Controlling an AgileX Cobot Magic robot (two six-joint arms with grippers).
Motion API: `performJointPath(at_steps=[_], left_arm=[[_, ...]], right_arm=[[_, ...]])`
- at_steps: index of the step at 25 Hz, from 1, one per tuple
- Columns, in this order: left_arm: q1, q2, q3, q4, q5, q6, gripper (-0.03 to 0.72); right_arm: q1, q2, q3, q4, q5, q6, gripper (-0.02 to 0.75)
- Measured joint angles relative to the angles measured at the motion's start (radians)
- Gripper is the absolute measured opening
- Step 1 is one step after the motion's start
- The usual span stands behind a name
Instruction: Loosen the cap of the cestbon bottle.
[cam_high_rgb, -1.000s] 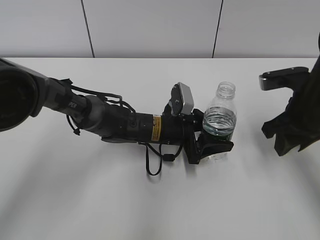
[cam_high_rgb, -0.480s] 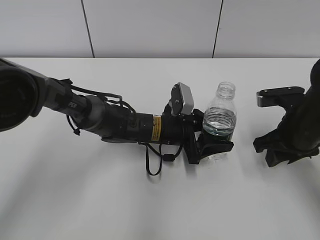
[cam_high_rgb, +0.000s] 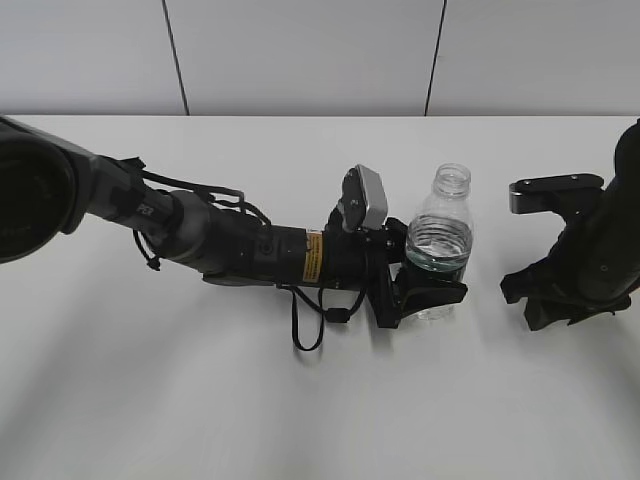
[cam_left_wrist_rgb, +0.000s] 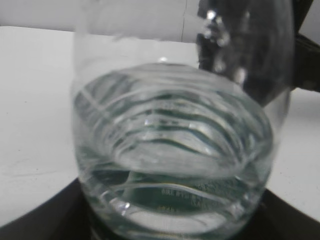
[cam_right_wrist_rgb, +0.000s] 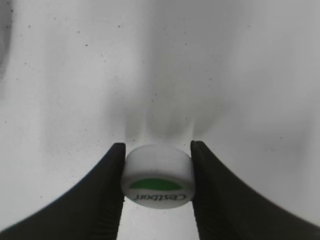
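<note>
Our left gripper (cam_high_rgb: 425, 290) clamps the cestbon bottle (cam_high_rgb: 438, 240), already uncapped, while our right gripper (cam_right_wrist_rgb: 157, 172) pinches the removed cap (cam_right_wrist_rgb: 157, 179) low over the table (cam_high_rgb: 300, 400).

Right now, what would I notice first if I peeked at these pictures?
Probably the cestbon bottle standing upright in the middle of the white table with its mouth open, its lower part gripped by the left pincer. Next, the small white cap with its green mark, pinched between the black fingers of the right pincer, just above the table to the bottle's right.
</note>
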Motion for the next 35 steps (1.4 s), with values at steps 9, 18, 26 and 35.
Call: performJointPath(at_steps=[9,18,26,35], left_arm=[[0.0,0.0,0.0,0.0,0.0,0.0,0.501],[0.0,0.0,0.0,0.0,0.0,0.0,0.515],[0.0,0.0,0.004,0.018,0.02,-0.017,0.676],[0.012,-0.045,0.004,0.143,0.104,-0.097,0.692]], right_arm=[[0.0,0.0,0.0,0.0,-0.001,0.0,0.359],[0.0,0.0,0.0,0.002,-0.001,0.0,0.475],[0.0,-0.076,0.0,0.008,0.017,0.007,0.516],[0.0,-0.19,0.0,0.022,0.038,0.01,0.517]])
